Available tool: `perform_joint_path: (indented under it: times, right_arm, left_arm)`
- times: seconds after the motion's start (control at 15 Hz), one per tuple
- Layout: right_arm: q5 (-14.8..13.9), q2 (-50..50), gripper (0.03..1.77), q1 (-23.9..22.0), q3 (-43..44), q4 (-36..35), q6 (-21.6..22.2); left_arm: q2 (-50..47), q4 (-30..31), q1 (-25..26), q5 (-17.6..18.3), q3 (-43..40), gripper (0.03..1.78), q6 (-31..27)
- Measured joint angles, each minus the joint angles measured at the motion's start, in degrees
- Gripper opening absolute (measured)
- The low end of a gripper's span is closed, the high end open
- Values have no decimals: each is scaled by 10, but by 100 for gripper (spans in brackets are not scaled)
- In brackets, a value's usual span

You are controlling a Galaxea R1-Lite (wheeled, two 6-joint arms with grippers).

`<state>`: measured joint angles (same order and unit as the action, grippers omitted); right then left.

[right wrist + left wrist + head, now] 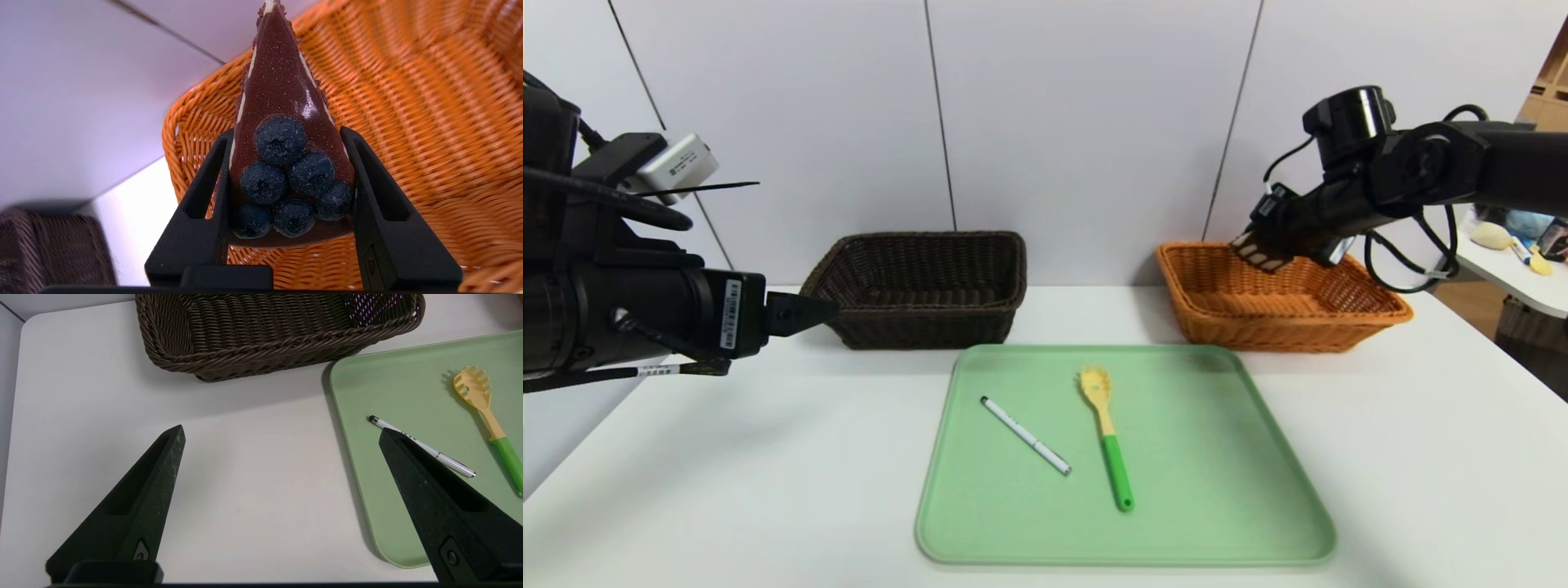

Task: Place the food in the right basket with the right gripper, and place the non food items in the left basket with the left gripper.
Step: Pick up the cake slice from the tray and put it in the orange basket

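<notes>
Chocolate-glazed and studded with blueberries, the cake slice sits pinched by its striped sides between the two fingers of the right gripper, its pointed tip leading; we hold it in the air over the back-left part of the orange-tan basket, above the rim and not yet down among the weave. We judge the step in hand to be the drop-off, and to do it well we carry the slice further in over the basket floor, well clear of the flared edge, so it cannot catch the rim and tip out onto the white table; we lower it close to the weave before we let the fingers part, since a tall drop could let a wedge like this roll or bounce. Further out, the white pen and the yellow spatula lie apart on the green tray, untouched; the dark brown basket stands behind; the left gripper waits spread wide over the table beside the tray.
</notes>
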<state>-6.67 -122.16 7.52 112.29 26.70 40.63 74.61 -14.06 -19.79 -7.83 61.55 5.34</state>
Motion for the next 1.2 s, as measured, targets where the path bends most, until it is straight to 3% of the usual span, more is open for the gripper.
perform_joint_path:
  times: [0.13, 0.33, 1.0, 1.2]
  right_arm:
    - [12, -13, 82, -10, 0, 22, 48]
    - [27, -31, 82, -23, 0, 50, 77]
    - [28, -59, 82, -40, 0, 64, 78]
    - [32, -57, 108, -40, 0, 61, 77]
  left_arm:
    - [-2, 0, 0, 0, -2, 169, 1]
    - [-4, 0, 0, 0, -3, 169, 2]
    - [-16, 0, 0, 0, -19, 169, 2]
    - [-16, 0, 0, 0, -18, 169, 2]
